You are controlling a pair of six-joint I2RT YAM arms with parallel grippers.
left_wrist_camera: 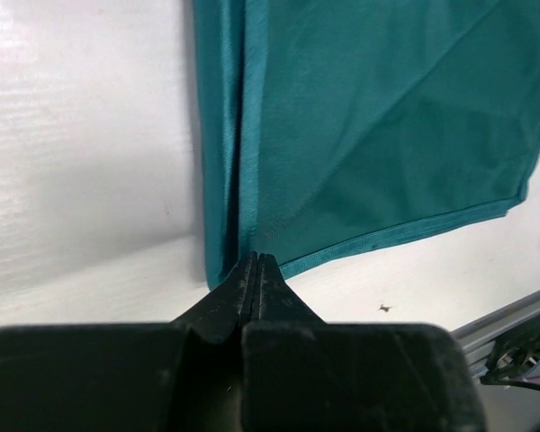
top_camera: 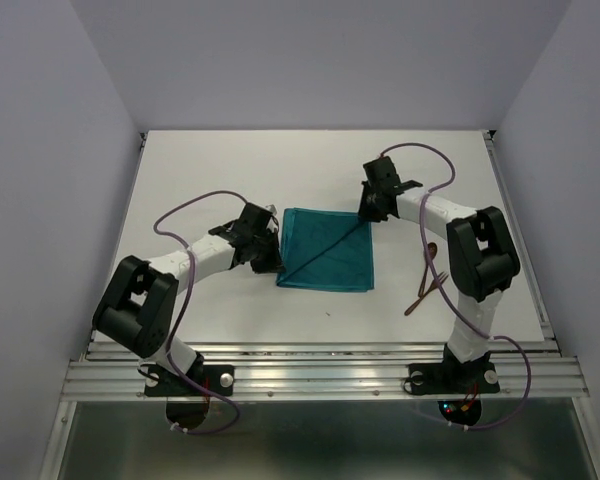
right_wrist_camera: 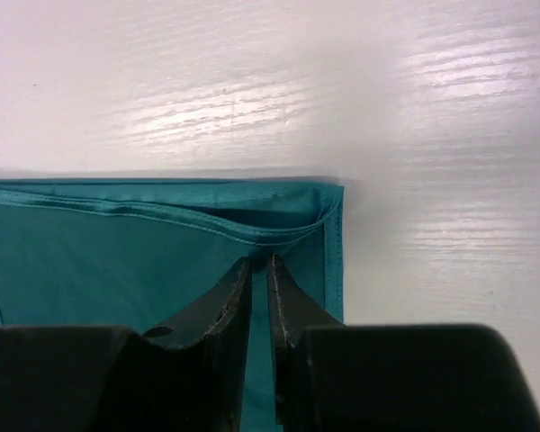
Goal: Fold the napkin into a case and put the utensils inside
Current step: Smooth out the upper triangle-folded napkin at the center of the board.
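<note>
Lying flat near the middle of the white table [top_camera: 210, 180], the teal napkin [top_camera: 327, 252] reads as a rough square from the top view. A diagonal crease runs from its far right corner toward the near left corner.

Left arm [top_camera: 205, 255] reaches in from the left, with the left jaws down at the napkin's left edge near the near corner. In the left wrist view the left jaws are pressed fully together, tips right on the hem at the corner of the cloth [left_wrist_camera: 387, 135]. A narrow doubled-over band of cloth runs along that edge, and a straight crease runs away from the tips. They probably pinch the hem; the contact spot is too dark to be sure.

Right arm [top_camera: 450, 215] bends over from the right, with the right jaws at the napkin's far right corner. In the right wrist view the right jaws stand almost together with a thin slit between them. Teal cloth [right_wrist_camera: 99, 261] shows in that slit, so they are clamped on the napkin. The top layer at that corner is raised off the layer under it, leaving a shallow dark pocket just beyond the tips. The corner itself sits flat on the table.

The two reddish-brown utensils [top_camera: 426, 288] lie on the table right of the napkin, apart from it and beside the right arm, crossing each other. The one with an oval bowl at its far end is a spoon; the other is the fork.
</note>
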